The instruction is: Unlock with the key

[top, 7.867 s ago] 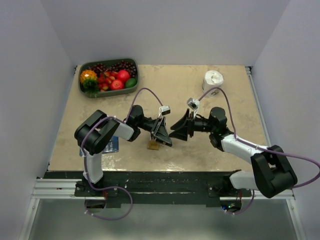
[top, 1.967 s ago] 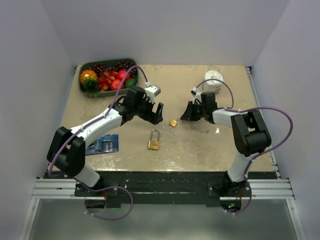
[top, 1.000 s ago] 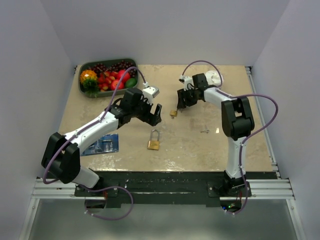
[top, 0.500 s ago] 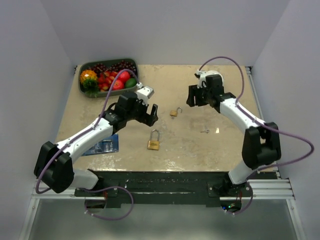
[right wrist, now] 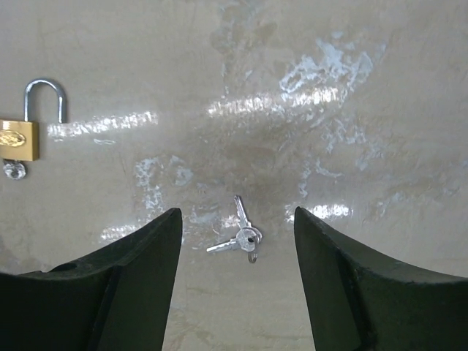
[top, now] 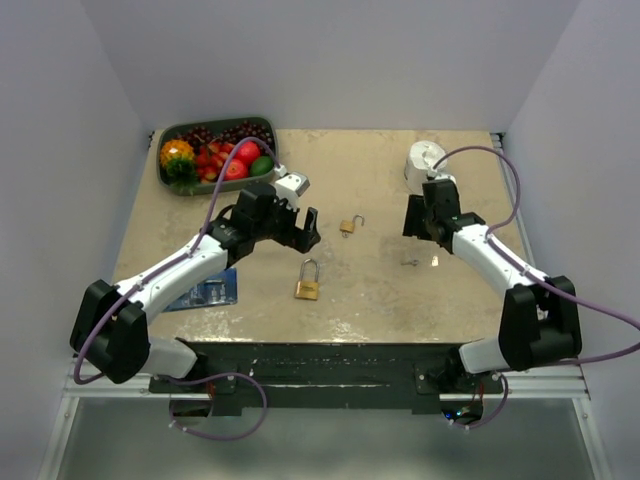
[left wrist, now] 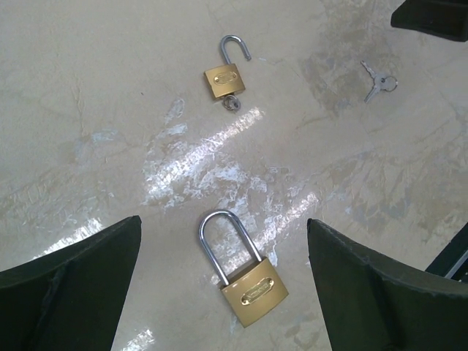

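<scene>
The table [left wrist: 110,88] is smooth, beige and stone-patterned, glossy enough to throw white glare. The large padlock [left wrist: 254,291] and small padlock [left wrist: 224,76] have polished brass bodies and shiny steel shackles. The keys [right wrist: 247,235] are bright silvery metal. The left gripper [left wrist: 223,221] and right gripper [right wrist: 238,212] have matt black fingers [left wrist: 66,292], apparently plastic.

the key [right wrist: 243,228], tiny, silvery, ringed to a second, lies flat on the table [right wrist: 380,88].
</scene>
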You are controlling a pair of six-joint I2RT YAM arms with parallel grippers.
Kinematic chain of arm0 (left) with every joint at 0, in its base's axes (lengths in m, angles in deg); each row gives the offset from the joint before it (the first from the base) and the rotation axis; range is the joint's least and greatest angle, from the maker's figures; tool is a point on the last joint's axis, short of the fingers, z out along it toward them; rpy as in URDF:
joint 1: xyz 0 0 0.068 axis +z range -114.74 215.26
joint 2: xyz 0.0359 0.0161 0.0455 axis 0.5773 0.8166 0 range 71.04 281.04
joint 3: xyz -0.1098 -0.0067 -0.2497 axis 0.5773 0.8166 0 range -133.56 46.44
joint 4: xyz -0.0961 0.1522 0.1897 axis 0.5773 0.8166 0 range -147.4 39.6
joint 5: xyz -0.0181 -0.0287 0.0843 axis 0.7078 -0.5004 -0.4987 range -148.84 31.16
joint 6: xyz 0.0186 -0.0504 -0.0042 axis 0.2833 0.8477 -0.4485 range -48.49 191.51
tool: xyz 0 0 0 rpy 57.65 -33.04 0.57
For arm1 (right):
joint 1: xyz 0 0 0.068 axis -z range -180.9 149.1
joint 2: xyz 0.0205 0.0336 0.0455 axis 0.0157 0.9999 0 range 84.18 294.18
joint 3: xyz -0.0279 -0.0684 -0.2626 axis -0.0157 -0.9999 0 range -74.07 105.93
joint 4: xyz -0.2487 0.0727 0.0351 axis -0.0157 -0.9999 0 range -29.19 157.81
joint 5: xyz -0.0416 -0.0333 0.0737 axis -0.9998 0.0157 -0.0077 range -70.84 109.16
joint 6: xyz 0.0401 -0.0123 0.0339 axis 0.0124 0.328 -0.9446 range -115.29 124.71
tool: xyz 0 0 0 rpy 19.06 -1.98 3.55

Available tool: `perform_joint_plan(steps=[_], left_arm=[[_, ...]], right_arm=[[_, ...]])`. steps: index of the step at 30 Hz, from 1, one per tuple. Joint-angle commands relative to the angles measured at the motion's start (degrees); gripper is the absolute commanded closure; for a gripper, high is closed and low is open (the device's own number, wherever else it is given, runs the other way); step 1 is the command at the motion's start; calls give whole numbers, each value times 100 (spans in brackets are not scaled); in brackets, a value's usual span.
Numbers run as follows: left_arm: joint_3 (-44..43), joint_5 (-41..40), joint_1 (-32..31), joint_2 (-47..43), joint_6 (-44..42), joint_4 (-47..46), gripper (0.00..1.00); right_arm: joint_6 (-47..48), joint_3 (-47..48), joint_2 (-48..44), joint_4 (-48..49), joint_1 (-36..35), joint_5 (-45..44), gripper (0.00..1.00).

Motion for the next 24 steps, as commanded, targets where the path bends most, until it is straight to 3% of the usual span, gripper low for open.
perform_joint_plan(steps=[1,10,18,24], left_arm=[[-129,255,-1,-210,123,-244,1],[-129,106,-10,-412,53,-156,1],[-147,96,-10,-430,62,-112,1],[-138,53,-18,-412,53,-121,1]], right_arm=[[-573,-248,48,12,11,-166,35],[-802,-407,672,75,91,107,48],[-924,-654,672,162,82,19,53],[-1021,-812,576,250,82,63,63]])
